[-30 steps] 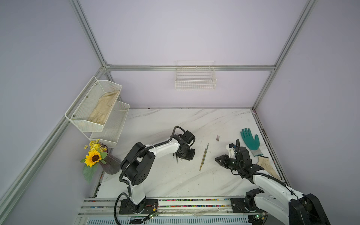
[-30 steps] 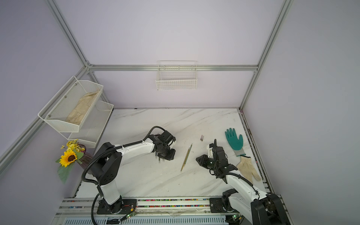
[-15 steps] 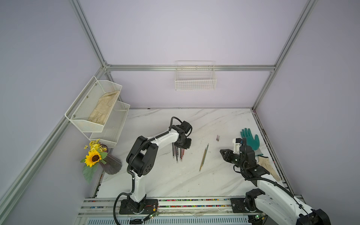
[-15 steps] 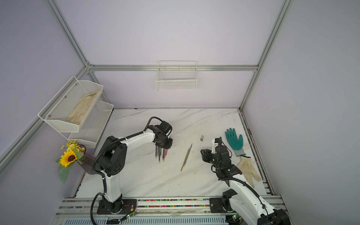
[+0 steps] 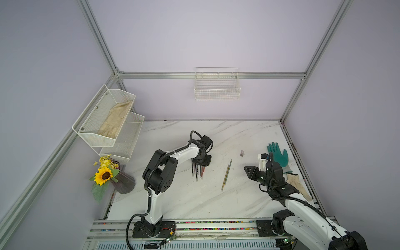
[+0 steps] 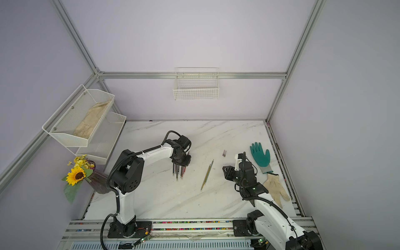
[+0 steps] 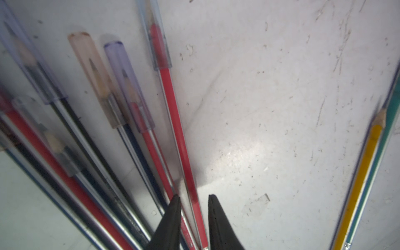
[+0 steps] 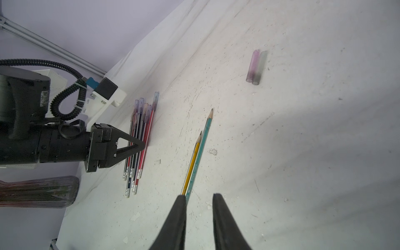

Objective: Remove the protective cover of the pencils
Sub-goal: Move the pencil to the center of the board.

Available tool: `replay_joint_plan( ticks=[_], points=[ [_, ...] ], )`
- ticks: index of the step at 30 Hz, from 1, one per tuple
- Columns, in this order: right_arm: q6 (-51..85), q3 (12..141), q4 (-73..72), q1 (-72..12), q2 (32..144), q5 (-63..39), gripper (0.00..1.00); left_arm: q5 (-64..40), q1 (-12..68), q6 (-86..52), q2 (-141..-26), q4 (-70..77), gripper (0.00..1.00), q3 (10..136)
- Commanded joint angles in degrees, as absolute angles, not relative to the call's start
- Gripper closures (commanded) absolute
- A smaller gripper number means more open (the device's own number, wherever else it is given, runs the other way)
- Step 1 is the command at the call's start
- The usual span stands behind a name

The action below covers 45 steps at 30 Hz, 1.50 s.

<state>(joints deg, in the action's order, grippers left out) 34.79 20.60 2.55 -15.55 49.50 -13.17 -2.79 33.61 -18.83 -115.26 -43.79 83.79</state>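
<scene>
The pencils [image 5: 197, 172], still capped, lie bundled on the table [image 5: 194, 199], directly under the left gripper [image 7: 193, 200]. Its fingers stand slightly apart around one red pencil [image 7: 173, 104] without pinching it, probably to pick it. Two bare pencils [image 8: 198, 151] and two caps [image 8: 256, 67] lie aside. The right gripper [image 8: 198, 198] is released and empty, I think ready to pull a cap.

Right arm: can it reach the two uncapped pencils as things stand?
Probably yes. The uncapped pencils lie just ahead of the right tool with nothing between; the left tool is over the capped pencils.
</scene>
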Motion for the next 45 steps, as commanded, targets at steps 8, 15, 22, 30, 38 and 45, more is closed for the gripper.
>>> replay_joint_plan(
  ticks=[8, 15, 22, 30, 38, 45],
  points=[
    [34.7, 20.4, 1.2, -15.9, 47.5, -13.1, 0.75, -4.7, 33.4, -18.4, -115.8, -41.9, 0.77, 86.1],
    [34.5, 20.6, 1.3, -15.9, 47.7, -13.3, 0.75, -6.8, 33.4, -18.7, -116.4, -41.2, 0.77, 85.9],
    [34.7, 20.5, 1.2, -15.8, 47.1, -13.1, 0.75, -7.9, 33.7, -19.1, -117.2, -40.9, 0.78, 85.9],
    [34.6, 20.5, 1.2, -15.8, 47.2, -12.9, 0.74, -9.0, 35.1, -19.1, -117.4, -40.6, 0.89, 85.7],
    [34.6, 20.6, 1.2, -15.8, 47.5, -13.0, 0.74, -9.3, 38.3, -19.2, -117.2, -40.5, 0.89, 85.1],
    [34.5, 20.6, 1.1, -15.9, 47.7, -13.0, 0.74, -9.6, 39.4, -20.1, -116.7, -40.7, 0.79, 84.1]
  ],
)
